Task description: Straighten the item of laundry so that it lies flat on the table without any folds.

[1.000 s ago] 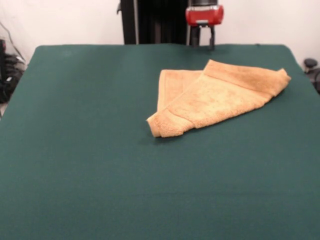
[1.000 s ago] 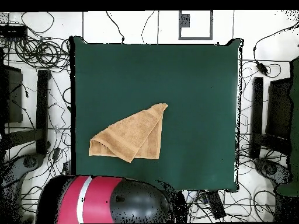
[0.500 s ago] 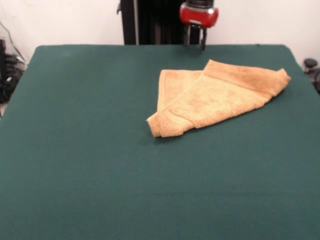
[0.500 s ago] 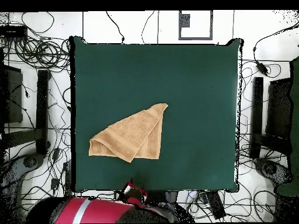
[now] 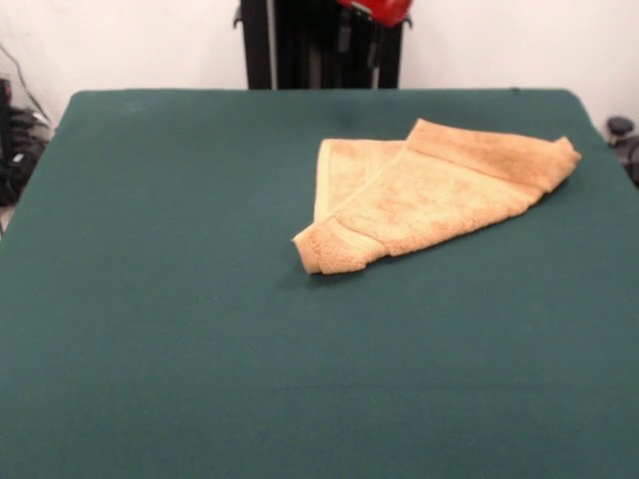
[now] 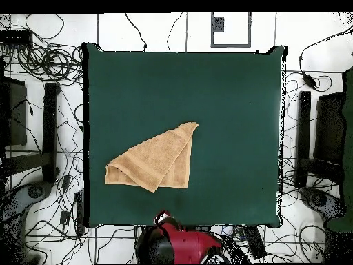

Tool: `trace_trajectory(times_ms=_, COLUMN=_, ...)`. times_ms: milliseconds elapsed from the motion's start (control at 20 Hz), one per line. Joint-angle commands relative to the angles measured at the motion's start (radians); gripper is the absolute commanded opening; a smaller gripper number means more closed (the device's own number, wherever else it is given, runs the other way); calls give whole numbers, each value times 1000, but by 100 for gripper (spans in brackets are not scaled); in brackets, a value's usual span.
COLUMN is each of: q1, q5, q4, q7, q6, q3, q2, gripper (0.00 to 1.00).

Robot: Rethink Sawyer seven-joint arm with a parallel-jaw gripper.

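One folded towel (image 5: 429, 195) on one table (image 5: 200, 349).

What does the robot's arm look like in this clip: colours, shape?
The arm is a glossy red shell with rounded black sections. Seen from the front, only a red housing with dark parts beneath shows at the top edge; the gripper itself is too dark against the black column to describe.
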Motion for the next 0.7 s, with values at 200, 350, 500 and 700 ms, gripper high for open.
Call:
trace_trajectory(times_ms=200, q1=38, q5=-24, q4=-162, q7=-15, q6=58, q3=119, q2=-52, gripper=100)
trace_trajectory(times_ms=350, q1=54, q5=-33, q4=-153, q7=0, q6=32, q3=100, q2=-46, gripper=100)
trace_trajectory(times_ms=500, q1=34, q5=-50, q4=-135, q7=3, q6=12, q3=105, q2=-48, gripper=100)
trace_trajectory(times_ms=700, q1=40, q5=-71, q4=-79, q7=36, q6=-56, q3=93, q2=-47, gripper=100)
